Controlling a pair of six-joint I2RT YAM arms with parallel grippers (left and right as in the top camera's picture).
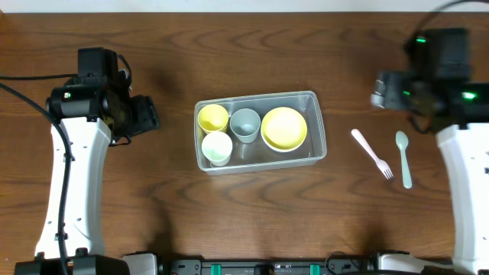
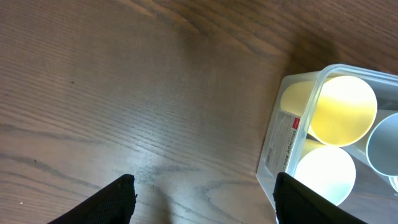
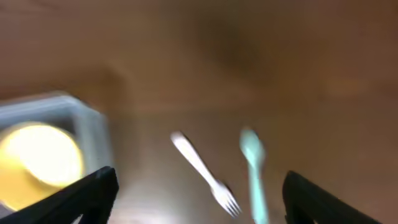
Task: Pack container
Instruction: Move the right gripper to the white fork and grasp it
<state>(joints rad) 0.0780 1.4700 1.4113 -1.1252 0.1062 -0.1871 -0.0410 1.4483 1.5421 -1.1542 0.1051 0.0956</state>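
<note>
Black fingers (image 2: 118, 202) of the left claw (image 2: 208, 202) frame the bottom of the left wrist view. They stand wide apart with only bare table (image 2: 124, 93) between them and grip nothing. From overhead the left claw (image 1: 145, 114) hangs over the wood to the left of the container (image 1: 258, 98), apart from it.

The container sits at the middle of the table (image 1: 252, 46), long side running left to right. Four pieces stand inside it:
- a yellow cup (image 1: 213, 118) in the far left corner
- a white cup (image 1: 217, 147) in the near left corner
- a grey cup (image 1: 245, 124) just right of them
- a yellow bowl (image 1: 284, 127) filling the right end

All are mouth up. The left wrist view shows the container's end wall (image 2: 277, 146) with a label on it, and behind it the yellow cup (image 2: 342, 109), white cup (image 2: 323, 171) and grey cup (image 2: 385, 140).

The right claw (image 1: 382, 90) hangs above the table to the right of the container, beyond its far right corner. Its wrist view is blurred, yet the right claw (image 3: 205, 199) shows both fingers spread wide with nothing held. A pink fork (image 1: 372, 153) and a pale green spoon (image 1: 403, 158) lie on the wood right of the container, side by side and not touching. The same view catches the fork (image 3: 202, 171), spoon (image 3: 254, 168), a corner of the container (image 3: 93, 124) and the bowl (image 3: 40, 155).
</note>
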